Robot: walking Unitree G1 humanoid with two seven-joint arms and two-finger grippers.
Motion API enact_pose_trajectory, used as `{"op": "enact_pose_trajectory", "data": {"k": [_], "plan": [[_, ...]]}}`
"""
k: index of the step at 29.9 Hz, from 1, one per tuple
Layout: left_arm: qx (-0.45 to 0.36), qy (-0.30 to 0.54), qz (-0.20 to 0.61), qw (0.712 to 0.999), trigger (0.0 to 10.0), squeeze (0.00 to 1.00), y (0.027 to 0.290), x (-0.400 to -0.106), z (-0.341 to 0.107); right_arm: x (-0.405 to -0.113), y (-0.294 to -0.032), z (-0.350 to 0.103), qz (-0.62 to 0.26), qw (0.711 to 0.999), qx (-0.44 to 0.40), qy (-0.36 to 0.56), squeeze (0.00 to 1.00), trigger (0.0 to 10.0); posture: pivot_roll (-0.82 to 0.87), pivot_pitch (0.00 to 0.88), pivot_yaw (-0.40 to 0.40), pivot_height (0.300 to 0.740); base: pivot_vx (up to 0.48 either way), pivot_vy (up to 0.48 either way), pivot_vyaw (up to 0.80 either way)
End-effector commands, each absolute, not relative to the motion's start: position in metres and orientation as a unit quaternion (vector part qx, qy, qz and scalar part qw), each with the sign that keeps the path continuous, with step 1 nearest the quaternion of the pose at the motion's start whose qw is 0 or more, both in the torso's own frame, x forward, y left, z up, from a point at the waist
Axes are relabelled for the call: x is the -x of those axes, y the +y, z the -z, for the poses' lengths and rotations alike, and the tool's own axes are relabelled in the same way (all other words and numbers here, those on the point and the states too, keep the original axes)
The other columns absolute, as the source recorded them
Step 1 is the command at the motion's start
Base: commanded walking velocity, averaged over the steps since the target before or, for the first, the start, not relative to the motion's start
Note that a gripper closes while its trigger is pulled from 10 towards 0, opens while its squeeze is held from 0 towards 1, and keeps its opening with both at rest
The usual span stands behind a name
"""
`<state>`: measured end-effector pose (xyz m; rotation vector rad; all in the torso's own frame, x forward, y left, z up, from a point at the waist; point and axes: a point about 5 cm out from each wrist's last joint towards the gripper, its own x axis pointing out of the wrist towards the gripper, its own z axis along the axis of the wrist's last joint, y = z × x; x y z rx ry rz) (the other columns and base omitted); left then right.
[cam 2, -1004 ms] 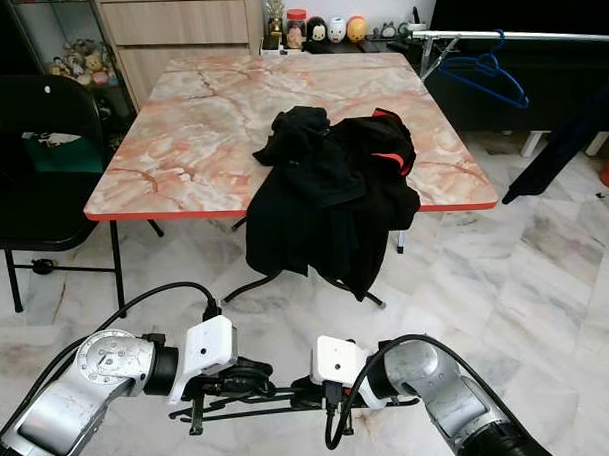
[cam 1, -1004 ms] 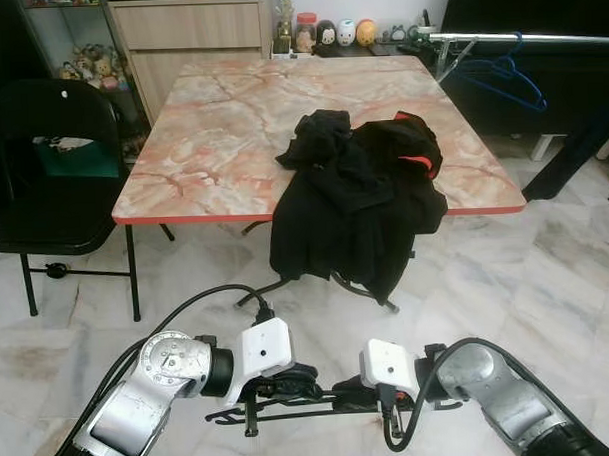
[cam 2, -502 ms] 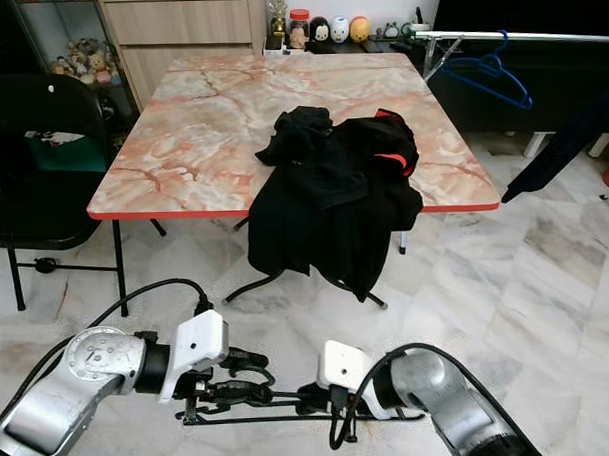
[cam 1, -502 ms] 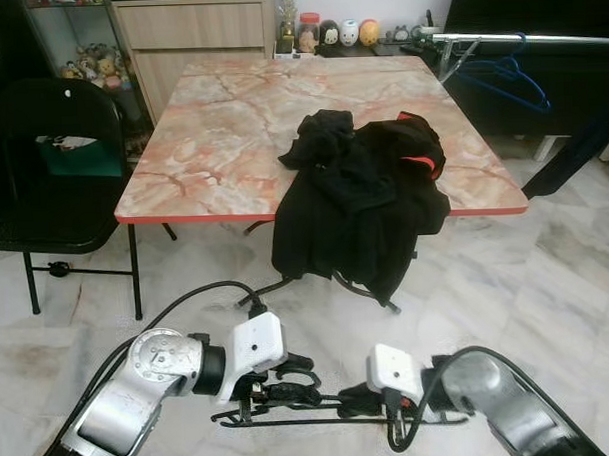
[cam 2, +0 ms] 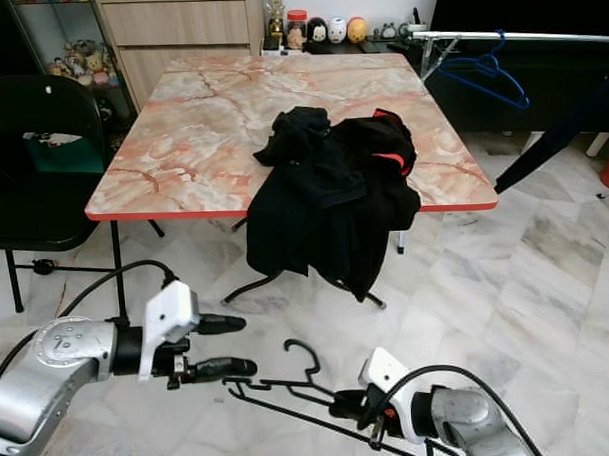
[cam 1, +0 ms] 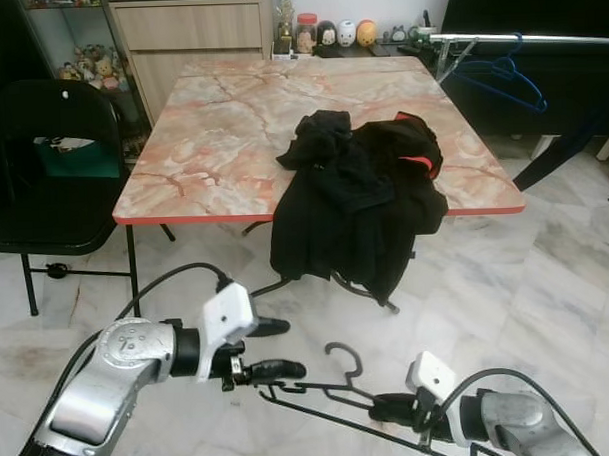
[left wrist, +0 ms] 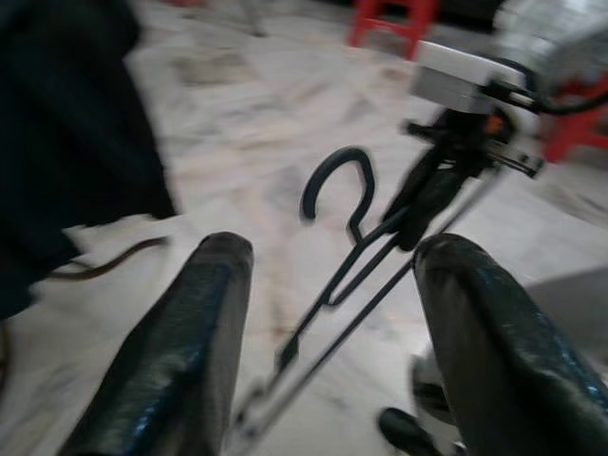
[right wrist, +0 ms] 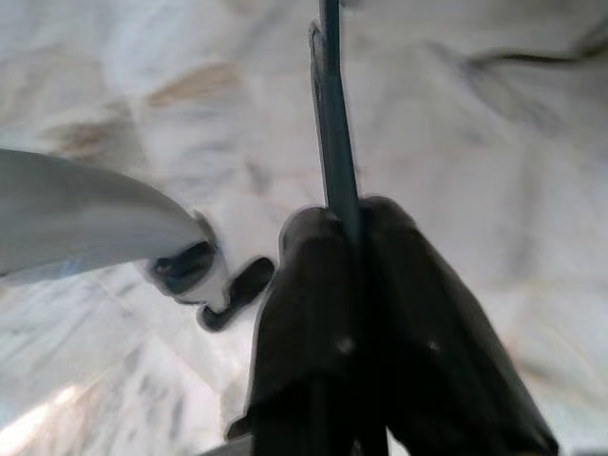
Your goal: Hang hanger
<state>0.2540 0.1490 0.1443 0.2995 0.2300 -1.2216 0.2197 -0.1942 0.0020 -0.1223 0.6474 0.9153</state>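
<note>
High over the marble floor, at about six o'clock in our head view, our right gripper pinches the black wire hanger near its neck, fingers pressed on the wire so the hook stands up. Our left gripper, at eight o'clock, is spread wide just beside the hanger's end, touching nothing, leaving the right to carry it alone. The clothes rail at one o'clock, with a blue hanger, looks the likely target, beyond the table draped with black garments.
</note>
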Motion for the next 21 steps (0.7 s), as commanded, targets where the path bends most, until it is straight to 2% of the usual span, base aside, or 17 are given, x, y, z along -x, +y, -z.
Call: {"op": "enact_pose_trajectory", "data": {"k": [1,2,3,4,5,6,7,8,9,11,12,14,16,18,21], "plan": [[-0.151,0.091,0.537,0.825,10.0,0.76,0.155,-0.261,-0.147,-0.226,-0.202,-0.001,-0.384,0.873,0.062,0.296,0.00,0.0,0.04,0.000,-0.035,0.740,0.000,0.000,0.00],[-0.142,0.077,0.503,0.849,10.0,0.00,0.159,-0.267,-0.146,-0.230,-0.207,0.004,-0.333,0.893,0.049,0.300,0.00,0.0,0.04,0.000,-0.033,0.740,0.000,0.000,0.00],[-0.134,0.072,0.470,0.869,10.0,0.00,0.164,-0.273,-0.144,-0.232,-0.210,0.007,-0.296,0.907,0.050,0.297,0.00,0.9,0.04,0.000,-0.031,0.740,0.000,0.000,0.00],[-0.129,0.070,0.448,0.882,10.0,0.00,0.168,-0.276,-0.142,-0.233,-0.212,0.009,-0.273,0.915,0.052,0.294,0.00,0.9,0.04,0.000,-0.031,0.740,0.000,0.000,0.00],[-0.126,0.070,0.434,0.889,10.0,0.00,0.171,-0.278,-0.141,-0.234,-0.213,0.010,-0.259,0.919,0.054,0.291,0.00,3.3,0.04,0.000,-0.031,0.740,0.000,0.000,0.00],[-0.127,0.069,0.371,0.917,10.0,0.00,0.184,-0.286,-0.132,-0.235,-0.216,0.016,-0.206,0.933,0.036,0.294,0.00,3.2,0.04,0.000,-0.028,0.740,0.000,0.000,0.00],[-0.123,0.084,0.312,0.938,10.0,0.00,0.197,-0.292,-0.121,-0.234,-0.217,0.021,-0.172,0.938,0.027,0.300,0.00,10.0,0.04,0.000,-0.023,0.740,0.000,0.000,0.00],[-0.123,0.084,0.312,0.938,10.0,0.00,0.197,-0.292,-0.121,-0.234,-0.217,0.021,-0.172,0.938,0.027,0.300,0.00,10.0,0.04,0.000,-0.023,0.740,0.000,0.000,0.00],[-0.108,0.116,0.221,0.962,10.0,0.00,0.218,-0.295,-0.099,-0.232,-0.218,0.028,-0.120,0.944,0.012,0.308,0.00,10.0,0.04,0.000,-0.020,0.740,0.000,0.000,0.00],[-0.093,0.173,0.132,0.972,10.0,0.00,0.240,-0.289,-0.069,-0.229,-0.218,0.036,-0.067,0.946,0.004,0.317,0.00,10.0,0.04,0.000,-0.016,0.740,0.000,0.000,0.00],[-0.096,0.228,0.077,0.966,10.0,0.00,0.254,-0.277,-0.042,-0.223,-0.218,0.044,-0.030,0.942,-0.008,0.335,0.00,10.0,0.04,0.000,-0.011,0.740,0.000,0.000,0.00],[-0.088,0.252,0.055,0.962,10.0,0.00,0.260,-0.268,-0.028,-0.219,-0.218,0.048,-0.010,0.939,-0.013,0.343,0.00,10.0,0.04,0.000,-0.009,0.740,0.000,0.000,0.00],[-0.108,0.325,0.017,0.939,10.0,0.00,0.269,-0.250,-0.003,-0.212,-0.217,0.055,0.019,0.932,-0.034,0.360,0.00,10.0,0.03,0.000,-0.004,0.740,0.000,0.000,0.00],[-0.090,0.389,0.001,0.917,10.0,0.00,0.269,-0.224,0.025,-0.201,-0.211,0.065,0.037,0.921,-0.043,0.387,0.00,10.0,0.03,0.000,0.007,0.740,0.000,0.000,0.00],[-0.070,0.431,0.001,0.900,10.0,0.00,0.263,-0.202,0.046,-0.190,-0.206,0.075,0.051,0.906,-0.047,0.417,0.00,10.0,0.05,0.000,0.007,0.740,0.000,0.000,0.00]]}}
